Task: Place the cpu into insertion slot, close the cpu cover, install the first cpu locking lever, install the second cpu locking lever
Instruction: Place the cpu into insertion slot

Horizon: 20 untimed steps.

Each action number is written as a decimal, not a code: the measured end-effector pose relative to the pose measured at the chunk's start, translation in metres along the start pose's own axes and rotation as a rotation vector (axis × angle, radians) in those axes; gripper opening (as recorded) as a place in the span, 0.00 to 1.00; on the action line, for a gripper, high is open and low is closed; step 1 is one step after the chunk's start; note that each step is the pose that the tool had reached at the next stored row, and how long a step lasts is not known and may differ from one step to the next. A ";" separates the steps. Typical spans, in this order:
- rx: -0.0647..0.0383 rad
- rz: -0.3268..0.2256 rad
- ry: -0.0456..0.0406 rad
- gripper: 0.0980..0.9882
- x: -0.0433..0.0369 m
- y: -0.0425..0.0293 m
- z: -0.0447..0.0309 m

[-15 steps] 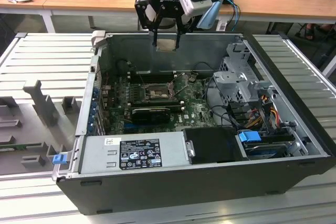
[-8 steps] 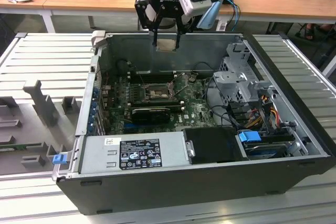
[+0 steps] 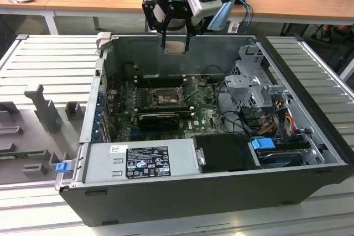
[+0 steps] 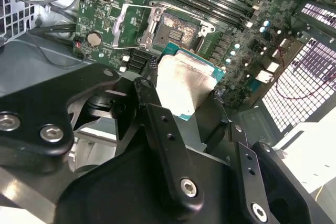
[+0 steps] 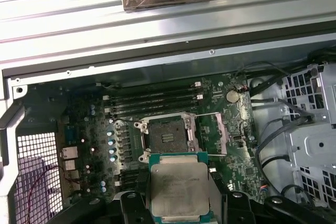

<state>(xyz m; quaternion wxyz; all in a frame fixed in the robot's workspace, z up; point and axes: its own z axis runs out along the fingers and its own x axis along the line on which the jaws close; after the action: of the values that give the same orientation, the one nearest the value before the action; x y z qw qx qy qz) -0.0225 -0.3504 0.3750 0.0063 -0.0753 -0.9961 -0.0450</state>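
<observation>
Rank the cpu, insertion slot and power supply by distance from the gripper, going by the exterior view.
1. cpu: clamped in the gripper.
2. insertion slot: below it, on the green board.
3. power supply: along the case wall nearest the camera.

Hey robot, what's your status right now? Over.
Gripper shut on the cpu, held above the computer case. Insertion slot empty, uncovered. Nothing visible between them.
</observation>
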 end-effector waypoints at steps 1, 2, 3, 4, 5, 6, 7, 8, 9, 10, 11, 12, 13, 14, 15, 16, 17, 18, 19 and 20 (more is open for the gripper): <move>0.000 0.002 -0.0002 0.48 0.0000 0.0000 0.0000; 0.000 0.004 -0.0003 0.48 0.0000 0.0000 0.0000; 0.000 0.005 -0.0005 0.48 0.0000 0.0000 0.0000; 0.000 0.009 -0.0008 0.48 0.0000 0.0000 0.0000; 0.000 0.012 -0.0010 0.48 0.0000 0.0000 0.0000; 0.000 0.013 -0.0011 0.48 0.0000 0.0000 0.0000; 0.000 0.014 -0.0013 0.48 0.0000 0.0000 0.0000; 0.000 0.015 -0.0014 0.48 0.0000 0.0000 0.0000; 0.000 0.017 -0.0015 0.48 0.0000 0.0000 0.0000; 0.000 0.018 -0.0016 0.48 0.0000 0.0000 0.0000; 0.000 0.020 -0.0018 0.48 0.0000 0.0000 0.0000; 0.000 0.021 -0.0019 0.48 0.0000 0.0000 0.0000; 0.000 0.022 -0.0020 0.48 0.0000 0.0000 0.0000; -0.001 0.023 -0.0021 0.48 0.0000 0.0000 0.0000; -0.001 0.025 -0.0022 0.48 0.0000 0.0000 0.0000; -0.001 0.027 -0.0024 0.48 0.0000 0.0000 0.0000; -0.001 0.029 -0.0026 0.48 0.0000 0.0000 0.0000; -0.001 0.031 -0.0027 0.48 0.0000 0.0000 0.0000; -0.001 0.033 -0.0030 0.48 0.0000 0.0000 0.0000; -0.001 0.035 -0.0031 0.48 0.0000 0.0000 0.0000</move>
<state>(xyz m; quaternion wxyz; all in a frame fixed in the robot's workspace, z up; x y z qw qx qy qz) -0.0225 -0.3504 0.3750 0.0055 -0.0928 -0.9946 -0.0451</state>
